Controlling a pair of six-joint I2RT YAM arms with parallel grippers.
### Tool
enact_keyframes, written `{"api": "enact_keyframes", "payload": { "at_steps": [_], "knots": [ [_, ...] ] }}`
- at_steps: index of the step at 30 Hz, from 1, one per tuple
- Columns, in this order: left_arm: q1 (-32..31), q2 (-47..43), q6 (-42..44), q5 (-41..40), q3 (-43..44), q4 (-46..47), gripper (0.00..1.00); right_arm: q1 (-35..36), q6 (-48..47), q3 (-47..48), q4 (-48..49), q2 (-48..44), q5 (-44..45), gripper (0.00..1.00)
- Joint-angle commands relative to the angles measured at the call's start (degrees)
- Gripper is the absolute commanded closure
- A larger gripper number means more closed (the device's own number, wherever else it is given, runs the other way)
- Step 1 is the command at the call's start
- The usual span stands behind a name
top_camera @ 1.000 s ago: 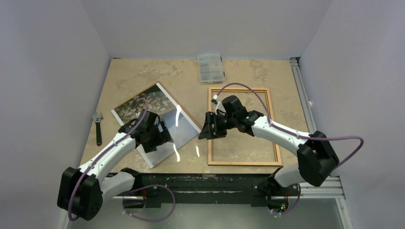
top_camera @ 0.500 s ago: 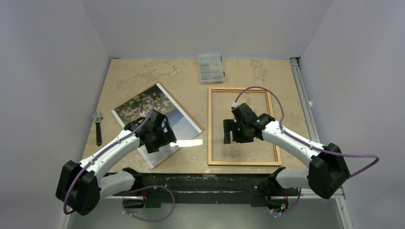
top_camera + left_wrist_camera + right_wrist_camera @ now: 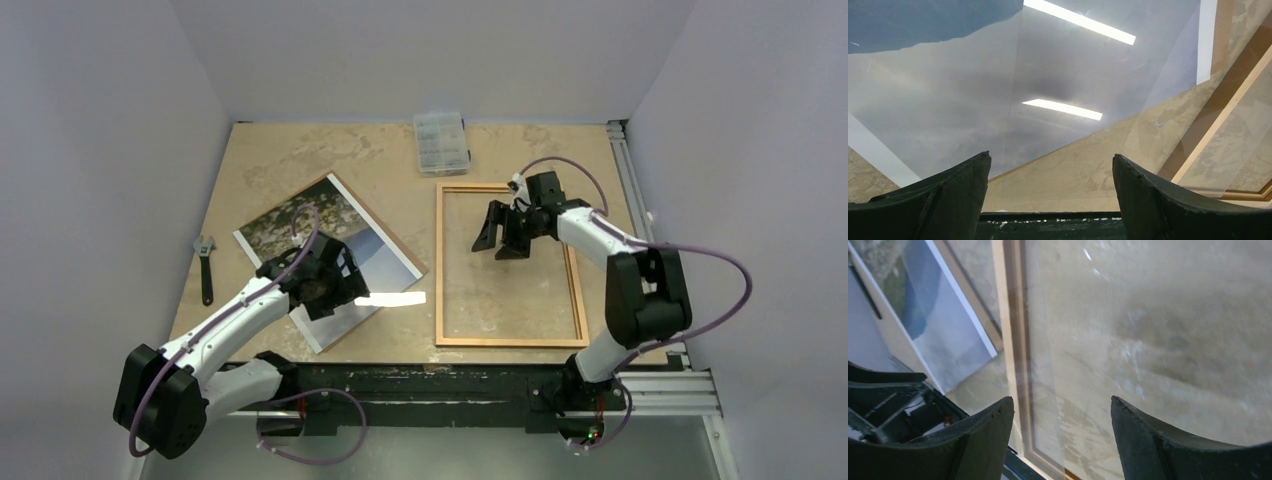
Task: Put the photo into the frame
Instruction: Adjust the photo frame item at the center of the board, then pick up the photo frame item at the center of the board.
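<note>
Orange-brown wood rails the picture frame [image 3: 440, 270], which lies flat on the right half of a beige marbled table [image 3: 300, 160], the tabletop showing through its open middle, with a loose clear sheet lying across its left rail and the photo. The photo [image 3: 345, 235] is outside the frame, on the left half of the table. It lies face up, turned on a diagonal, on a brown backing board [image 3: 401, 243] whose edge shows along the print's right side. Mottled ground fills the print's far end, a dark blue band crosses its middle, and the near end is pale inside a white border.

The left gripper [image 3: 340, 288] hovers over the pale near end of the photo. In its wrist view, the black fingers [image 3: 948, 195] stand wide apart with nothing between them, and the glossy surface below reflects bars of ceiling light. The right gripper [image 3: 500, 245] hangs over the far half of the frame's empty opening, inside the rails, its two fingers likewise spread and empty. The right wrist view looks between them at the tabletop, the frame's left rail and, beyond it, a corner of the photo.

A small clear plastic compartment box [image 3: 441, 142] sits just beyond the frame's far-left corner. An adjustable wrench [image 3: 205, 268] lies at the table's left edge, apart from the photo.
</note>
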Motion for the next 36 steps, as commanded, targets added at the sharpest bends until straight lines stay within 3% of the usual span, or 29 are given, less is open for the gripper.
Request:
{"api": "enact_keyframes", "payload": {
  "at_steps": [1,7,13,22,30,36],
  "knots": [
    [-0.02,0.00,0.15,1.42,-0.50,2.79,0.12,-0.25,-0.51,9.55,5.92,9.30,-14.18,0.31],
    [0.37,1.80,-0.11,1.11,-0.58,2.16,0.12,-0.23,-1.88,20.79,2.74,22.06,-16.16,0.33],
    [0.67,4.22,0.33,2.11,-1.20,4.28,0.12,0.14,-1.06,21.32,4.17,27.03,-19.83,0.36],
    [0.67,7.97,0.84,4.53,-2.54,8.43,0.13,3.70,4.55,13.78,15.16,26.28,-30.67,0.50],
    [0.72,8.59,1.12,4.97,-2.86,9.21,0.13,4.01,6.60,10.42,16.64,22.33,-32.29,0.68],
    [0.71,8.69,1.38,5.15,-2.86,9.03,0.14,4.01,5.25,9.66,14.42,19.59,-30.71,0.71]
  ]
}}
